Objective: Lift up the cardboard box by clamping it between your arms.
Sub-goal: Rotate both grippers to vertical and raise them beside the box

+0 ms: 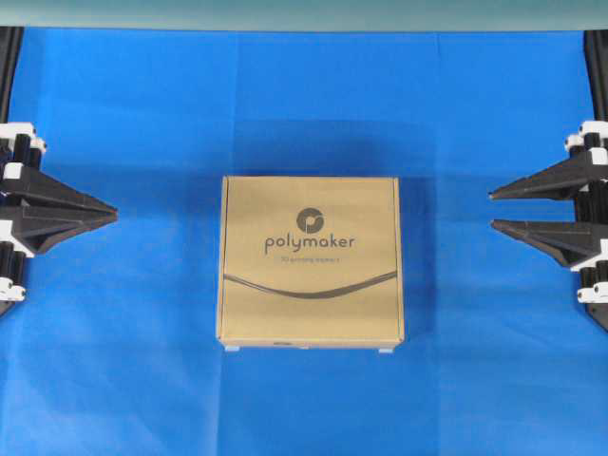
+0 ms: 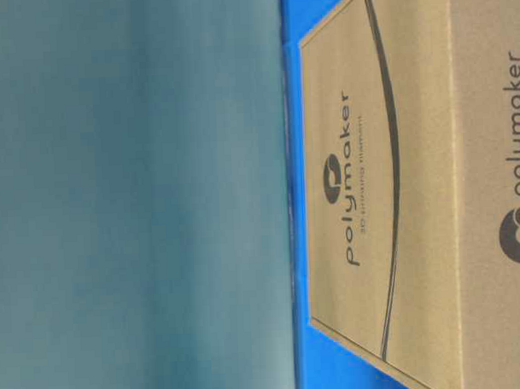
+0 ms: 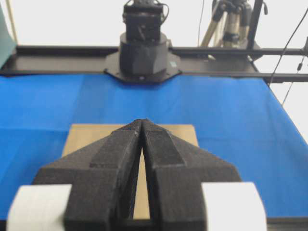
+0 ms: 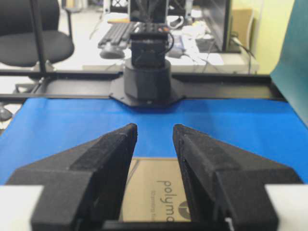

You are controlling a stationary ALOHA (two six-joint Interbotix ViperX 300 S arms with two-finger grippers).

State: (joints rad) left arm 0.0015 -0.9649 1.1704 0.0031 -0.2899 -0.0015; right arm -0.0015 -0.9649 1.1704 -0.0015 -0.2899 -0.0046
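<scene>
The box (image 1: 311, 260) lies flat on the blue cloth (image 1: 133, 380), well apart from both arms. The left gripper (image 1: 112, 215) is closed and empty; the right gripper (image 1: 494, 210) stands slightly parted, holding nothing.

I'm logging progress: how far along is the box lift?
Nothing is done: the cardboard box lies flat on the blue cloth. Nothing is in hand: the left gripper, shut, and the right gripper, open, sit at the edges, clear of it. Approaching, clamping and lifting remain.
</scene>
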